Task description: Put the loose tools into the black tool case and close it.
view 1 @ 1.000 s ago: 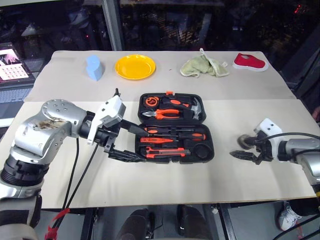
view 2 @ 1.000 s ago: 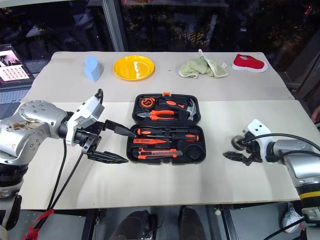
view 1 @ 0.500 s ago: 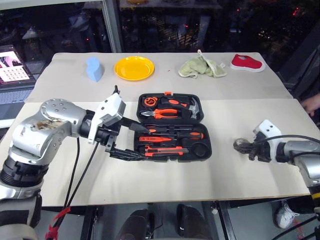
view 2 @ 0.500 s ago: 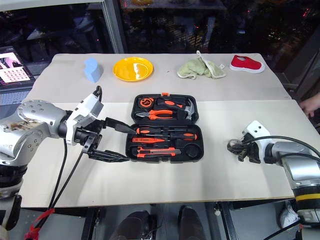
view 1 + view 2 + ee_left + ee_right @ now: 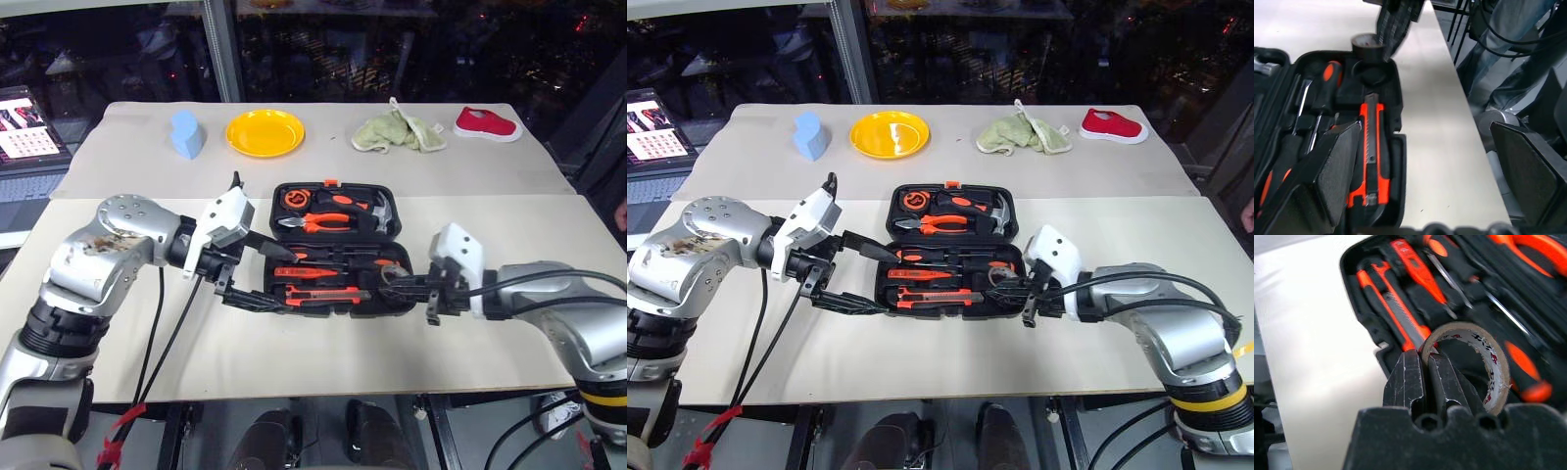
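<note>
The black tool case [image 5: 276, 208] lies open at the table's middle. In its recesses lie two orange-and-black screwdrivers [image 5: 345, 266] and the utility knife [image 5: 323, 294], beside pliers [image 5: 323, 223] and a hammer [image 5: 378, 208]. My right gripper [image 5: 387, 286] is shut on the wall of the grey tape roll [image 5: 1488, 357] and holds it over the case's right end, by the round recess. At the case's left end my left gripper [image 5: 286, 281] is open, with one finger over the screwdrivers, the other along the front edge, and nothing between them.
Along the table's far side stand a blue object [image 5: 185, 133], a yellow plate [image 5: 265, 131], a green cloth [image 5: 399, 130] and a red shoe [image 5: 488, 123]. Bare tabletop lies to the right of the case and in front of it.
My right gripper closed on the tape roll out on the table's right, then carried it left to the case's right end. The left gripper has stayed open at the case's left end.
</note>
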Controlling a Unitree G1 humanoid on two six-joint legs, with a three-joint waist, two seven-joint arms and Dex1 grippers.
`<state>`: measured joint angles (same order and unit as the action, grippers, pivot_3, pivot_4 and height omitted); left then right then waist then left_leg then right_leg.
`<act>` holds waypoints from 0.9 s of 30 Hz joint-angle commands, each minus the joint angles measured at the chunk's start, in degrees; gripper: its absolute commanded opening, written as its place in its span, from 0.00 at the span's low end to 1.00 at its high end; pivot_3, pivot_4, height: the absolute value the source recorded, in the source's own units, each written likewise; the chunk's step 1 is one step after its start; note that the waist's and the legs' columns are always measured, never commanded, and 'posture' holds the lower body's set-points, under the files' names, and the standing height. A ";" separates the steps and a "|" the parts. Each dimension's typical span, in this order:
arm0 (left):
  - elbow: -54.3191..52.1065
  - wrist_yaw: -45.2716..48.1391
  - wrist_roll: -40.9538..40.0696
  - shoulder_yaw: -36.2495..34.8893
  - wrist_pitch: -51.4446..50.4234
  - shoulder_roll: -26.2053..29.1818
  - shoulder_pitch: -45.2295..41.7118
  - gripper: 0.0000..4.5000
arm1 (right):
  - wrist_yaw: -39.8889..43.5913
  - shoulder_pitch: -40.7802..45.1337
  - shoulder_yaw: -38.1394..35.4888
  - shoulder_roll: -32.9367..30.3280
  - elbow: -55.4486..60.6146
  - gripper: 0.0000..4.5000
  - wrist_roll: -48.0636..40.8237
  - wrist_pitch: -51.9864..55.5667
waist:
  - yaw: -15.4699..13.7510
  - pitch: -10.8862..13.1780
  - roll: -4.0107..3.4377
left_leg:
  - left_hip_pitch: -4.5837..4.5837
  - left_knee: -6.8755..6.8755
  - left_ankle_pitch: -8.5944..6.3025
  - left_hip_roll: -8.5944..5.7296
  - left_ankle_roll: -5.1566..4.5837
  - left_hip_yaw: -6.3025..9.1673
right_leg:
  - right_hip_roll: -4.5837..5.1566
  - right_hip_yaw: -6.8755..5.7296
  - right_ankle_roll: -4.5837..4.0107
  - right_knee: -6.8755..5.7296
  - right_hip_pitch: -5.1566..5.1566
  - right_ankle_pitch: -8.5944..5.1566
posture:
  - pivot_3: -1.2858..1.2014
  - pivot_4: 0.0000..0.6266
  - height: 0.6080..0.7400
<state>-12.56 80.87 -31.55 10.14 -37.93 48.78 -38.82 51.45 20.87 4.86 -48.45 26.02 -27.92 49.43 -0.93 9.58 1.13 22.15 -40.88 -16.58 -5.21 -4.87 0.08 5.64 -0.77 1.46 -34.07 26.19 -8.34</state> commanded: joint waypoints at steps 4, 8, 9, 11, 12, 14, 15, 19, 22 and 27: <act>0.60 0.52 1.01 0.16 1.70 -1.07 -2.44 1.00 | -0.48 -0.73 4.93 -1.82 -0.62 0.01 4.91 -1.78 | 0.22 0.00 0.00 | 0.04 0.03 0.01 0.02 0.02 0.00 | -0.04 0.00 -0.02 -0.02 0.09 0.00 | 0.52 0.24 1.00; 0.59 0.52 1.54 0.17 1.93 -1.53 -2.08 1.00 | -1.02 -2.01 6.75 -2.85 -1.33 0.01 7.97 -3.04 | 0.20 0.00 0.00 | 0.03 0.02 0.02 0.02 0.03 -0.01 | -0.05 0.00 -0.03 -0.03 0.06 -0.01 | 0.52 0.24 1.00; 0.56 0.55 1.56 0.13 1.90 -1.58 -2.05 1.00 | -1.08 -1.99 6.65 -2.67 -1.30 0.01 7.93 -2.76 | 0.15 0.00 0.01 | 0.02 0.01 0.02 0.02 0.03 -0.02 | -0.05 0.01 -0.03 -0.03 0.05 -0.01 | 0.52 0.24 1.00; 0.71 0.56 1.71 0.10 2.02 -1.79 -2.07 1.00 | -0.86 -1.99 6.50 -2.39 -0.53 0.01 7.54 -2.20 | 0.09 0.00 0.01 | 0.02 0.00 0.02 0.02 0.03 -0.01 | -0.04 0.00 -0.02 -0.02 0.03 -0.01 | 0.52 0.24 1.00; 0.84 0.58 1.85 0.10 2.10 -1.92 -2.08 1.00 | -0.84 -1.94 6.51 -2.33 -0.30 0.01 7.50 -2.07 | 0.09 0.00 0.01 | 0.02 0.00 0.02 0.02 0.03 -0.01 | -0.04 0.00 -0.02 -0.02 0.03 -0.01 | 0.52 0.24 1.00; 0.99 0.52 2.24 0.19 2.40 -2.17 -1.96 1.00 | -0.85 -1.91 5.98 -2.36 0.57 0.23 6.88 -1.37 | 0.10 0.00 0.01 | 0.01 0.01 0.02 0.02 0.02 -0.01 | -0.04 0.00 -0.02 -0.02 0.04 -0.01 | 0.52 0.24 1.00; 1.00 0.51 2.34 0.19 2.45 -2.24 -1.91 1.00 | -0.86 -1.93 5.74 -2.41 0.89 0.30 6.62 -1.14 | 0.10 0.00 0.01 | 0.01 0.01 0.02 0.02 0.03 0.00 | -0.05 0.00 -0.02 -0.02 0.04 -0.01 | 0.52 0.24 1.00; 1.04 0.29 2.49 -0.02 2.79 -2.31 -1.52 1.00 | -0.71 -1.38 -0.59 -2.81 5.46 0.60 1.00 3.62 | 0.21 0.00 0.01 | 0.02 0.04 0.02 0.04 0.03 0.01 | -0.07 0.01 -0.03 -0.02 0.06 -0.01 | 0.52 0.24 1.00; 1.01 -0.51 3.54 -0.36 4.01 -1.83 -0.39 1.00 | -1.92 -0.75 -7.44 -2.65 7.66 0.80 -3.78 7.87 | 0.21 0.00 0.01 | 0.03 0.01 0.02 0.04 0.02 0.01 | -0.05 0.02 -0.03 -0.02 0.06 -0.01 | 0.52 0.24 1.00; 6.53 -6.32 6.34 -2.29 3.02 -1.57 0.97 1.00 | -4.65 -3.75 -19.04 -2.67 5.34 0.90 -7.02 10.77 | 0.08 0.00 0.01 | -0.02 0.01 0.00 0.04 0.01 0.01 | -0.03 0.02 -0.02 -0.02 0.00 -0.01 | 0.52 0.24 1.00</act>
<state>-8.06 77.01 -26.82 10.21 -35.25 46.63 -37.80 47.78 18.30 -9.79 -50.47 31.84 -34.08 59.64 -0.86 9.58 1.14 22.12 -40.86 -16.58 -5.17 -4.86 0.09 5.61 -0.76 1.44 -34.10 26.19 -8.34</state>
